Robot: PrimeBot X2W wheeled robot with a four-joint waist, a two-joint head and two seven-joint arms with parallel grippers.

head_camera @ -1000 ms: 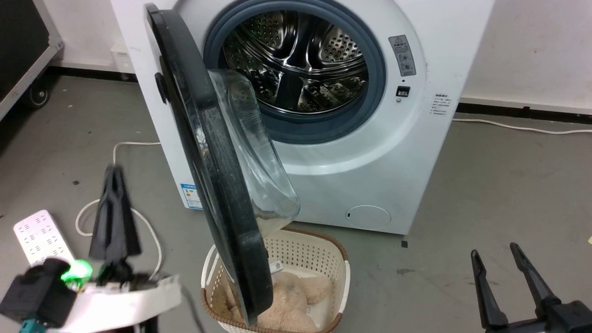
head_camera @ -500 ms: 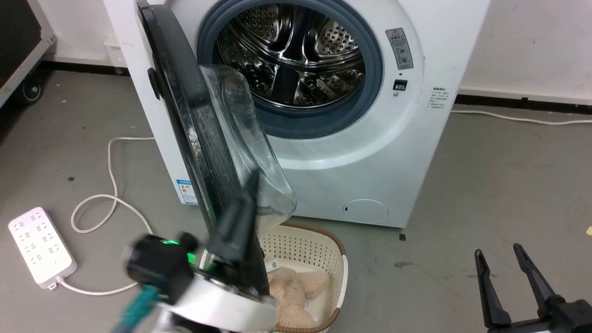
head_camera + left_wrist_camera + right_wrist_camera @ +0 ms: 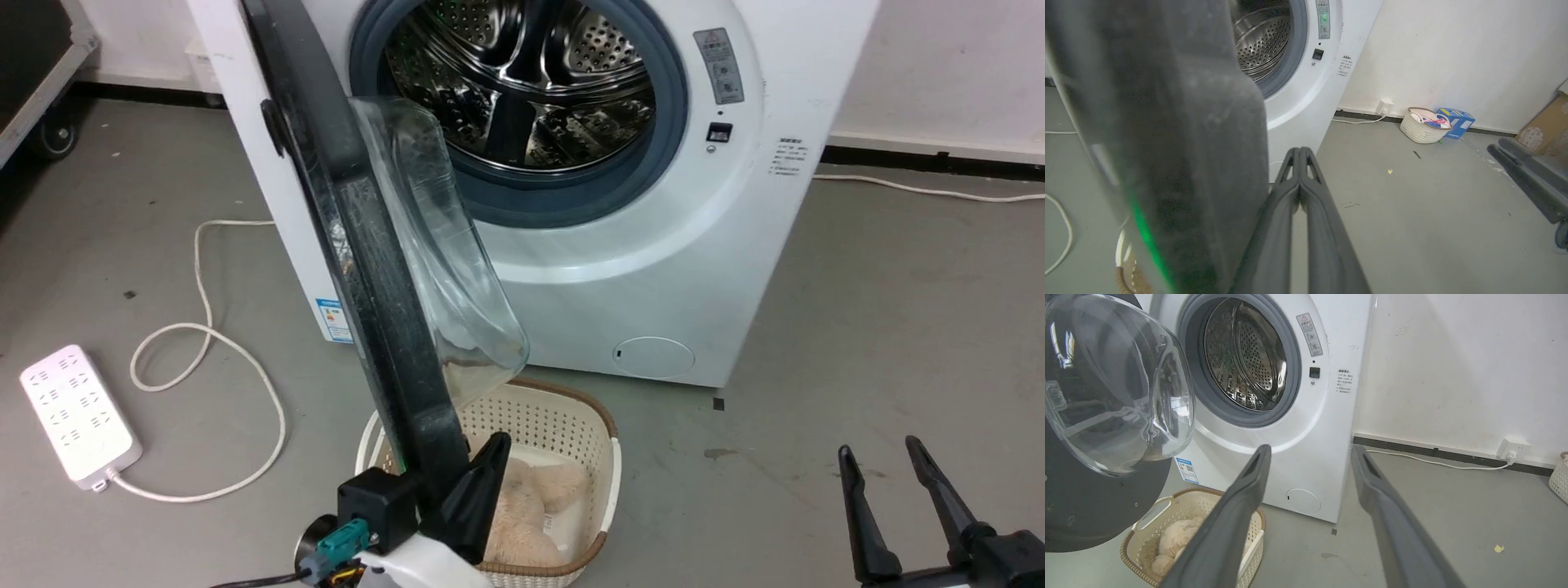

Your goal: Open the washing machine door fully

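We judge the round, black-ringed glass washing machine door [image 3: 363, 269], half open centre-left in the head view, heavy and stiff, best pushed at its lower rim by our empty left gripper [image 3: 495, 447], fingers together; right gripper [image 3: 875, 445] spread, empty.

Even bright light; washing machine door [image 3: 1159, 122] blurred

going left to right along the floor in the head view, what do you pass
power strip → white cable loop → left claw → right claw
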